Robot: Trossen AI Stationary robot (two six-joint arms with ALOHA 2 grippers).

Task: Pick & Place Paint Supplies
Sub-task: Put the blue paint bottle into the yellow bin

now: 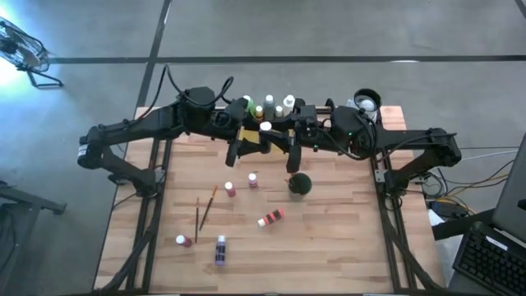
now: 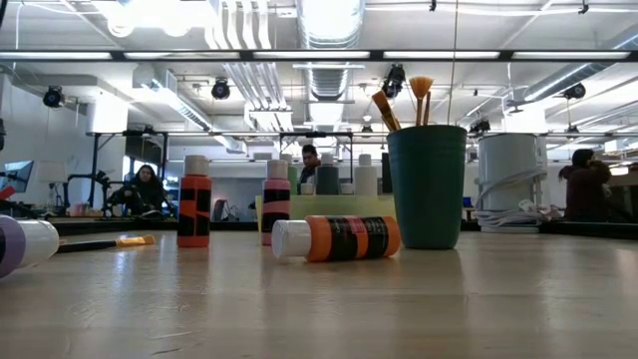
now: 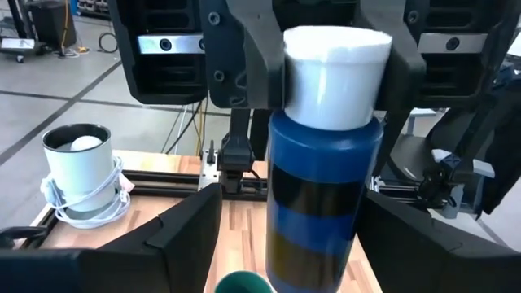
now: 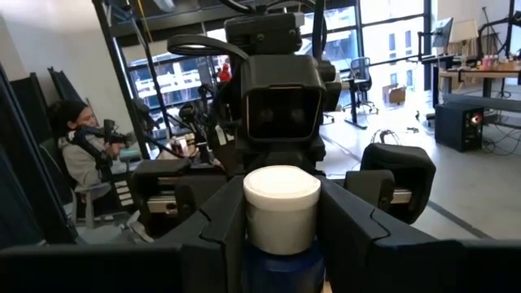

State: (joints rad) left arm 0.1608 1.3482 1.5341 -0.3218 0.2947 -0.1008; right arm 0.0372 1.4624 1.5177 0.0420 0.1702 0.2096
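Blue bottle (image 3: 324, 171) upright, apparently cap-up

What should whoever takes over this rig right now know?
Right gripper: shut on the white cap of the blue bottle, above the yellow tray.
Left gripper: open around that bottle's body, not gripping.
Done: several bottles stand in or by the tray; some brushes stand in the green cup.
Left: place the blue bottle; five loose bottles and two loose brushes are on the table.
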